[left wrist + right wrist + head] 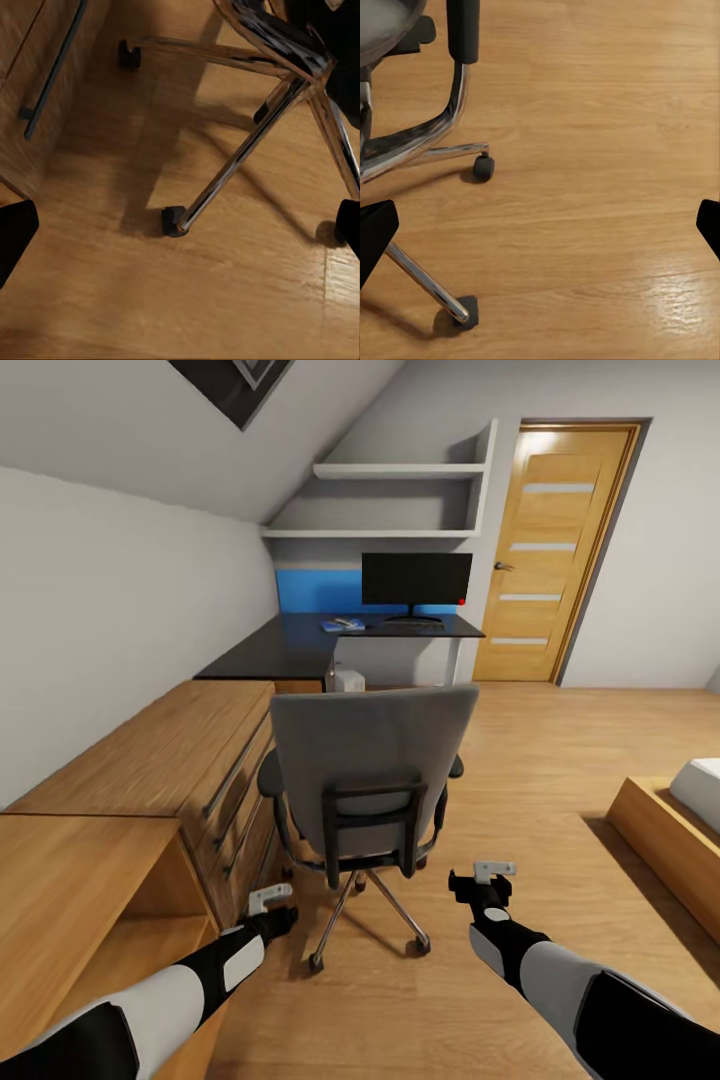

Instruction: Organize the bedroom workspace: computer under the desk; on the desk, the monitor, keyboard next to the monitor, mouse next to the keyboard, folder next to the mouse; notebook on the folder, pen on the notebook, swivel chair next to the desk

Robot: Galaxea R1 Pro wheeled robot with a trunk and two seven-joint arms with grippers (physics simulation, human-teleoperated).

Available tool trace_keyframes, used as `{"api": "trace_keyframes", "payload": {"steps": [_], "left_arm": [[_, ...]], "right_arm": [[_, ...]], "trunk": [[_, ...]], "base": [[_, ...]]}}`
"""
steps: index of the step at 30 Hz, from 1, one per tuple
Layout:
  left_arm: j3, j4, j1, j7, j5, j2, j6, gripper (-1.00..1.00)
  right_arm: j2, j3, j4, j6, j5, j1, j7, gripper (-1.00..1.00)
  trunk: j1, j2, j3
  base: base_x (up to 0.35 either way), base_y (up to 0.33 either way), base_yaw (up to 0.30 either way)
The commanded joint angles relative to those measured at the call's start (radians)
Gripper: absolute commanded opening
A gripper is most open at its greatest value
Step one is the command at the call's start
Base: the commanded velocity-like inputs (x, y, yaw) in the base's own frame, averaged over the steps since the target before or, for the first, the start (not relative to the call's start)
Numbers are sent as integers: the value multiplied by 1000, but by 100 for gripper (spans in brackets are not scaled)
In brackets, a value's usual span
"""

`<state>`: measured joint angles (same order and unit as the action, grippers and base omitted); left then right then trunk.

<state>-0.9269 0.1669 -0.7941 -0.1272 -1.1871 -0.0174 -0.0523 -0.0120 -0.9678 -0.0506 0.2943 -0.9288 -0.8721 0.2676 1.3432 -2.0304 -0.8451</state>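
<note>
The grey swivel chair (372, 780) stands in front of me with its back toward me, a short way from the black desk (280, 648). The monitor (416, 579) stands on the desk's far end. Left of it lies the blue folder (343, 625) with something small on top, too small to identify. The light grey computer (348, 681) sits under the desk. My left gripper (272, 908) (180, 232) hangs open over the floor by the chair's chrome base (247, 142). My right gripper (483, 882) (540, 232) is open too, right of the chair's castors (484, 166).
A low oak drawer unit (150, 760) runs along the left wall, close to the chair. An oak door (545, 550) is at the back right, and a bed frame (665, 825) at the right. Open wood floor (540, 760) lies right of the chair.
</note>
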Motion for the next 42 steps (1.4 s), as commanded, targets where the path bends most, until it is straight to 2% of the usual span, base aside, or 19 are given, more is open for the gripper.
{"api": "trace_keyframes", "payload": {"steps": [1, 6, 15, 34, 42], "left_arm": [[-9, -24, -1, -5, -8, 0, -44, 100], [-12, -41, -1, -6, -6, -5, -64, 100], [-12, -50, -1, -11, -8, -32, -71, 100], [-13, -52, -1, -10, -6, -45, -77, 100], [-11, -51, -1, -14, -5, -52, -61, 100]], "right_arm": [[-3, -9, 0, 2, -11, -1, 5, 100], [-8, -9, 0, 1, -18, -1, 6, 100], [-25, -9, 0, 2, -20, -1, 6, 100], [-31, -11, -1, 3, -14, 1, 5, 100], [-29, -10, -2, 3, -13, 1, 5, 100]], "trunk": [[4, -8, -4], [23, -43, -20], [57, -106, -48], [130, -239, -107], [161, -295, -133]], "base": [[0, 0, 0], [0, 0, 0], [0, 0, 0], [0, 0, 0], [0, 0, 0]]}}
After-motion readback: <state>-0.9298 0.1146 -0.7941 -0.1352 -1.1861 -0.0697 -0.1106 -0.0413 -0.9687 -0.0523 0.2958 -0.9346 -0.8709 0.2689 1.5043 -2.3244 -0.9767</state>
